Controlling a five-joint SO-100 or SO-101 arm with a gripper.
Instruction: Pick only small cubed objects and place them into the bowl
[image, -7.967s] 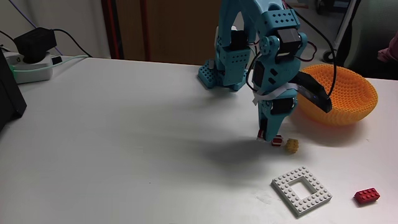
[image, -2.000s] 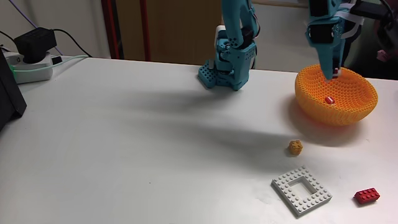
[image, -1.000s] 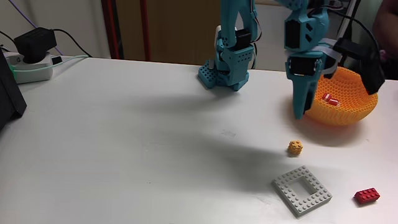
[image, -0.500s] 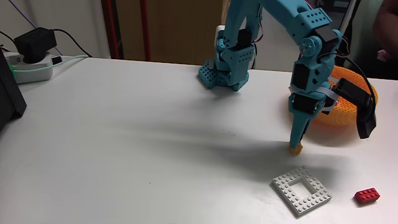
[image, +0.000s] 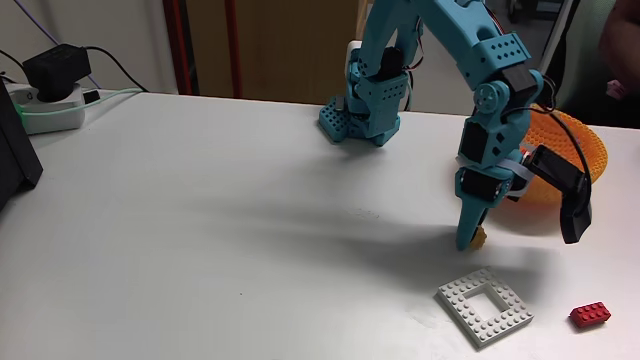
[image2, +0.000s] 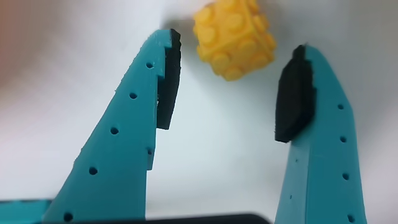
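A yellow studded cube (image2: 234, 38) lies on the white table just beyond my gripper's (image2: 235, 86) open teal fingers, not between the pads. In the fixed view the gripper (image: 468, 238) points down at the table with the yellow cube (image: 481, 236) peeking out at its right side. The orange knobbly bowl (image: 588, 152) sits behind the arm at the right, mostly hidden by it; what it holds is hidden.
A flat white square frame plate (image: 485, 306) lies in front of the gripper. A longer red brick (image: 590, 314) rests near the right edge. The arm's teal base (image: 365, 105) stands at the back. A power strip and cables (image: 45, 95) occupy the far left.
The gripper left the bowl, where red-and-white cubes lay, swung down and leftward to the table, and now stands over the yellow cube, lower than half a second ago.
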